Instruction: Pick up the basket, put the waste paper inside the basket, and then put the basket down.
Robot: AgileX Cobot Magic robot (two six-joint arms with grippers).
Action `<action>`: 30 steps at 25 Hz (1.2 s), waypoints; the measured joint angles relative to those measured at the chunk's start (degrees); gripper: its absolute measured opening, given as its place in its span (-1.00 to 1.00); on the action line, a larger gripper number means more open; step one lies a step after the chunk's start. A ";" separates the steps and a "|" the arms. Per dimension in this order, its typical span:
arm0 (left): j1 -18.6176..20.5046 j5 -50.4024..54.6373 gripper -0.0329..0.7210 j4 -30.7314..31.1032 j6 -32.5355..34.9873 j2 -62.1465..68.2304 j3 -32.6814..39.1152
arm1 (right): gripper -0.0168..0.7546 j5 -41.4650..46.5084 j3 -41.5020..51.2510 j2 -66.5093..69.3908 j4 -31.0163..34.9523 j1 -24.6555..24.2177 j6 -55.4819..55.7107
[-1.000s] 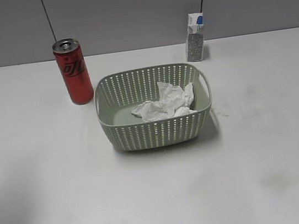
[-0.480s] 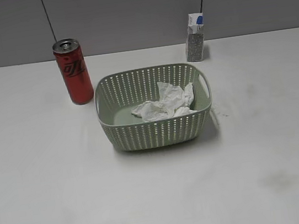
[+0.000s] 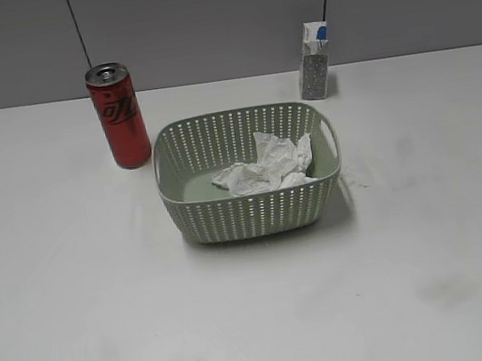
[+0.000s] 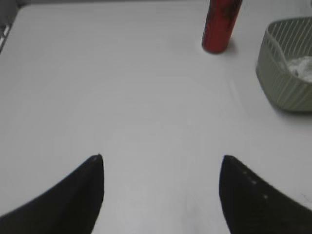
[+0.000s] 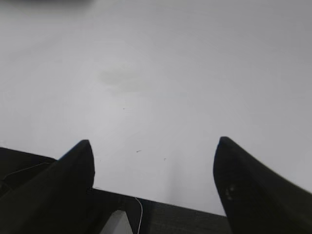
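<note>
Sitting flat on the white counter in the exterior view, the pale sage-green slotted plastic basket holds the crumpled white waste paper bunched toward its right half; I judge the task to be essentially finished, since no paper lies outside and no arm appears here. A tall red drinks can stands just beside the basket's back-left corner, and a small white-and-blue carton stands well apart near the far wall, so the front and right sides offer the freest approach. From the left wrist view, the left pincer hangs over bare counter with its dark fingertips spread apart and nothing between them; the can and the basket's left end, paper showing inside, sit far ahead at upper right. From the right wrist view, the right pincer is likewise parted and empty, poised over the counter's near edge, where a dark strip shows below and a faint smudge marks the surface.
</note>
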 joint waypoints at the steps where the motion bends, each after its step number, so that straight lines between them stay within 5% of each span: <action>1: 0.00 -0.27 0.56 0.05 0.00 -2.09 0.00 | 0.52 0.21 0.66 -1.61 0.00 0.00 0.00; 17: 0.00 2.64 0.56 0.75 0.00 -15.82 0.29 | 0.52 0.31 3.50 -30.93 -0.16 0.00 -0.05; 30: 0.00 5.17 0.54 1.41 0.00 -15.82 1.43 | 0.52 0.16 3.85 -32.06 -0.85 0.00 0.29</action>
